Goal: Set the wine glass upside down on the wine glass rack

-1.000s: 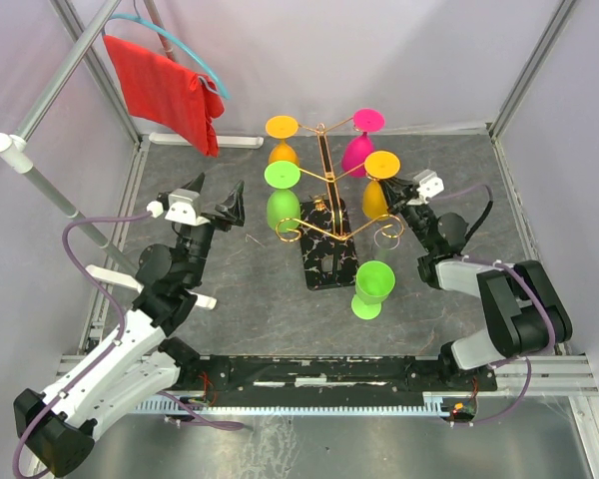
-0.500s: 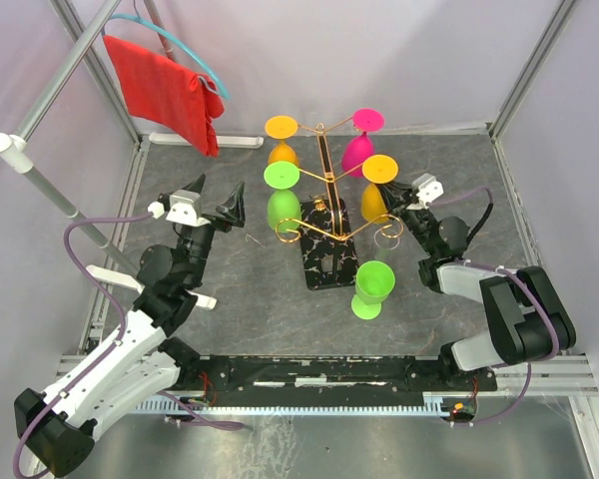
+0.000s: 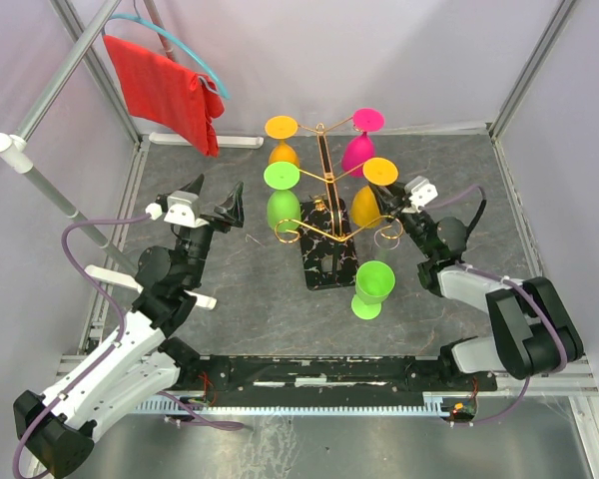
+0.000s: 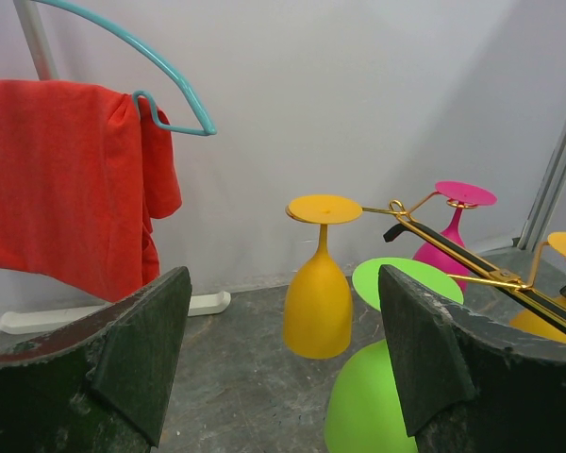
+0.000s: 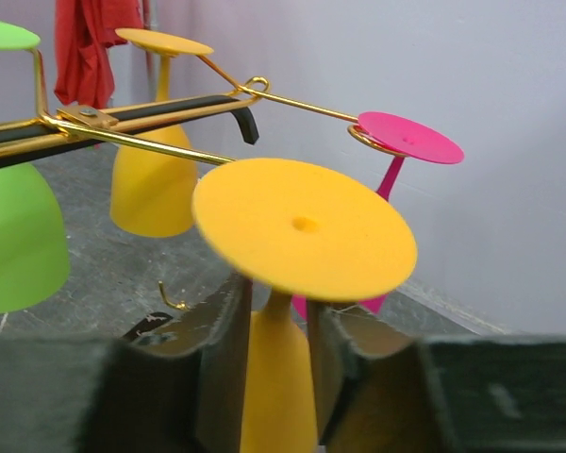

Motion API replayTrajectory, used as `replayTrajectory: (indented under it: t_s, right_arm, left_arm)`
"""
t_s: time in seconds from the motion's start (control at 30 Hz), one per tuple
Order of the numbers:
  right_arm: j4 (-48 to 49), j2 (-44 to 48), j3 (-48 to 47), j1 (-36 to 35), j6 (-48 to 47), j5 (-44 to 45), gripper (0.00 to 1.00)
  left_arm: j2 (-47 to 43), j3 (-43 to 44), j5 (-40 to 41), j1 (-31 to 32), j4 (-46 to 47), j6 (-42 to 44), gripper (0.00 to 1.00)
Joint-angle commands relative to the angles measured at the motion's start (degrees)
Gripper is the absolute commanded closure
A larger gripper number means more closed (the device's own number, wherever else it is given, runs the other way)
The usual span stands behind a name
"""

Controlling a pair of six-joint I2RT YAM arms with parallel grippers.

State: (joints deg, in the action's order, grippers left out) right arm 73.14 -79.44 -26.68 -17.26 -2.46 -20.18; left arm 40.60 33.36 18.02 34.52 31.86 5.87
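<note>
The wine glass rack is a gold wire stand on a black base. An orange wine glass hangs upside down at the end of its right arm, foot up. My right gripper is open, with its fingers on either side of the stem and a small gap on each side. My left gripper stands wide open and empty left of the rack, facing an orange glass and a green glass.
Orange, green and pink glasses hang upside down on the other arms. A green glass stands upright on the table by the base's front right corner. A red cloth hangs on a hanger at back left.
My right gripper's jaws have parted from the orange glass's stem. The glass's bowl has swung a little left, toward the rack's post. The left arm has not moved.
</note>
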Motion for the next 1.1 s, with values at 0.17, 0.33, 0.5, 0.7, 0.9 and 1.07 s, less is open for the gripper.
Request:
replayTrajectory:
  t_s: [0.17, 0.33, 0.5, 0.7, 0.9, 1.07]
  right_arm:
    - [-4.3, 4.5, 2.0, -0.5, -6.7, 4.5, 0.57]
    - [-5.5, 6.2, 3.7, -0.4, -7.5, 7.4, 0.57]
    - [-6.2, 8.9, 5.8, -0.1, -7.1, 9.4, 0.57]
    - [-10.8, 13.3, 6.4, 0.3, -4.6, 14.3, 0.57]
    - [-32.2, 24.4, 2.9, 0.5, -2.0, 26.5, 0.56]
    - [-52.9, 33.4, -4.1, 0.7, 2.1, 32.6, 0.41]
  left_arm:
    - [-0.2, 0.3, 1.1, 0.0, 2.4, -0.3, 0.14]
    - [-0.3, 0.4, 1.3, -0.1, 2.0, 0.0, 0.14]
    - [-0.6, 0.1, 1.6, -0.1, 1.7, 0.2, 0.14]
    - [-0.6, 0.2, 1.6, -0.1, 1.7, 0.2, 0.14]
    - [-0.9, 0.8, 1.5, -0.1, 0.4, 0.5, 0.13]
    - [-1.3, 2.1, 0.9, -0.1, -2.4, -0.6, 0.13]
